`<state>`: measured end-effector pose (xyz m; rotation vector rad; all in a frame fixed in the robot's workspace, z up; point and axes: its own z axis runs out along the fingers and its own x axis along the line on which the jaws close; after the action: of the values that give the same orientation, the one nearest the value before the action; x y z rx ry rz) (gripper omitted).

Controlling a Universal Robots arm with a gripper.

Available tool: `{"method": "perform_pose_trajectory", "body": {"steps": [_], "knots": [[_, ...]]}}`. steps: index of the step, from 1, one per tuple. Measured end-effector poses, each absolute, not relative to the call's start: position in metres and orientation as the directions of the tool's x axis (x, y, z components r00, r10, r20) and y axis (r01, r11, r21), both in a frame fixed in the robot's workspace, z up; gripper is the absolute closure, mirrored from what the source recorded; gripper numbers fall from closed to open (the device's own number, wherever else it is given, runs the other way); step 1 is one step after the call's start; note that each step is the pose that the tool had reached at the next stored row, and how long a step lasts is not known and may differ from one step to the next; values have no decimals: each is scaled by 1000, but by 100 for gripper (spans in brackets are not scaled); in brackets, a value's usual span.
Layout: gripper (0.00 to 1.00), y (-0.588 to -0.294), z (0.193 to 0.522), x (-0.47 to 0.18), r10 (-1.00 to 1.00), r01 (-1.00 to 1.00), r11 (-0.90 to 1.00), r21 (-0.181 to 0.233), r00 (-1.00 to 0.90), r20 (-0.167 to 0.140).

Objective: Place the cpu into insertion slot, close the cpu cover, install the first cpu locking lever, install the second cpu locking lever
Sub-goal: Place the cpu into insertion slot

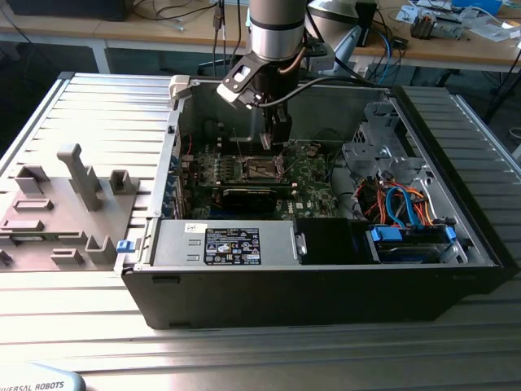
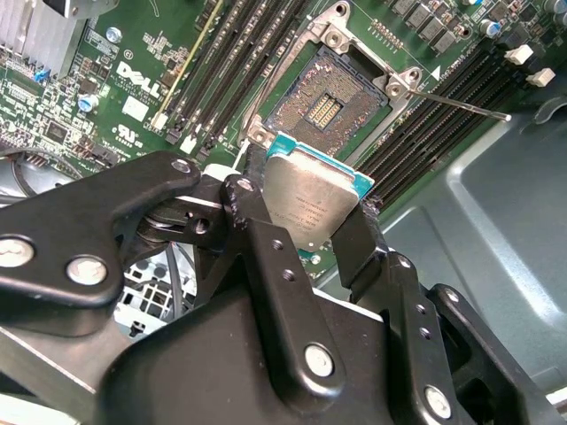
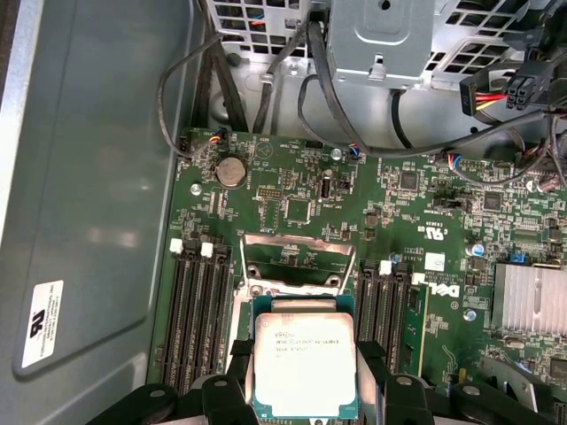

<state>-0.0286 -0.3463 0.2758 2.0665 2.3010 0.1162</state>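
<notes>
Inside the computer case (image 1: 285, 285), gripper (image 2: 306, 208) jaws clench the cpu (image 3: 305, 354) edgewise, presumably leaving its underside free for the nearby insertion slot (image 2: 326, 108).

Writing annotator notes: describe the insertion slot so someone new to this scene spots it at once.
Inside the open black computer case, find the green motherboard. Between its two banks of long black memory slots sits the insertion slot, near the cpu held in the gripper. Unlike those slots, it is square: a dark bed with a silvery metal rim.

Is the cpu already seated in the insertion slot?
No: in the second wrist view the gripper grips the cpu apart from the insertion slot, whose contact field lies bare.
</notes>
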Motion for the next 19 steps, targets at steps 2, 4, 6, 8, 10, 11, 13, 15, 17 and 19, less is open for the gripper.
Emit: {"method": "perform_pose_trajectory", "body": {"steps": [2, 4, 6, 8, 10, 11, 13, 15, 17, 19], "knots": [[46, -346, 276, -29, 994, 991, 105, 87, -107, 15], [46, -346, 276, -29, 994, 991, 104, 87, -106, 15], [46, -346, 276, -29, 994, 991, 104, 87, -105, 15], [46, -346, 276, -29, 995, 991, 102, 87, -103, 15], [46, -346, 275, -29, 995, 991, 100, 87, -102, 15], [46, -346, 275, -29, 995, 991, 100, 87, -102, 15], [46, -346, 275, -29, 995, 991, 99, 87, -101, 15], [46, -346, 275, -29, 995, 991, 97, 87, -99, 15], [46, -346, 275, -29, 995, 992, 95, 87, -97, 15], [46, -346, 275, -29, 995, 992, 93, 87, -94, 15]]}}
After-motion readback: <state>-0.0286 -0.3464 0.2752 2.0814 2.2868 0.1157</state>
